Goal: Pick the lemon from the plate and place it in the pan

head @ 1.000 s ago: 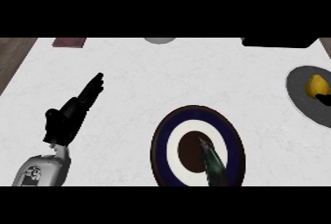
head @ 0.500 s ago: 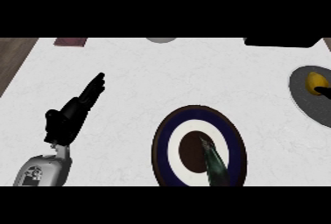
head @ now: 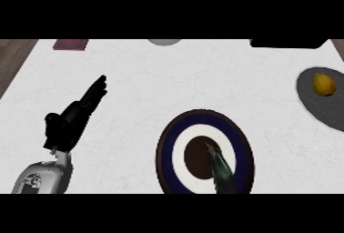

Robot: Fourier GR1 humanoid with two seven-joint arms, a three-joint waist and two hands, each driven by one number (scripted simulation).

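Fingers straight, left hand point(head: 67, 125) | lemon point(head: 324, 84) in pan point(head: 321, 107) | plate point(head: 173, 150) betw.

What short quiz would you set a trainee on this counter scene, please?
1. True or false: the lemon lies on the blue-rimmed dish.
2. The robot hand in view, fingers straight, is the: A) left, B) right, C) neither.
3. Fill in: the lemon rests on a ___ round dish at the view's right edge.
Key: 1 false; 2 A; 3 grey, the grey dish.
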